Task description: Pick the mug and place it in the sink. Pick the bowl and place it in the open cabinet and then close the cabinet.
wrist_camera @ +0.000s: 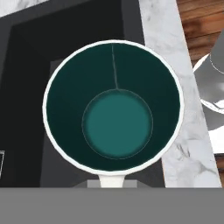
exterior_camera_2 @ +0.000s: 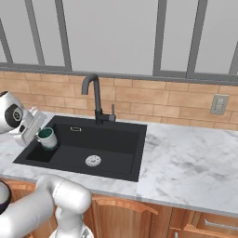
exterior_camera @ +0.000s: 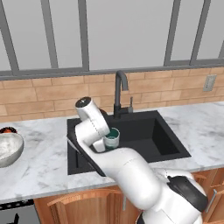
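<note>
One mug (exterior_camera: 112, 138) hangs upright over the sink's (exterior_camera_2: 111, 135) left edge, fingers (exterior_camera_2: 41, 137) pinching it (bowl (exterior_camera: 8, 148) waits on the tabletop). Carry it inward, clear of the rim, lower it level, then release.

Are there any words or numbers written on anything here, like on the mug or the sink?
None can be read.
The mug: plain teal inside, white rim, no writing.
The sink: plain black; a tiny pale mark on its back wall is too small to read.
The wall outlet: no readable label.
</note>
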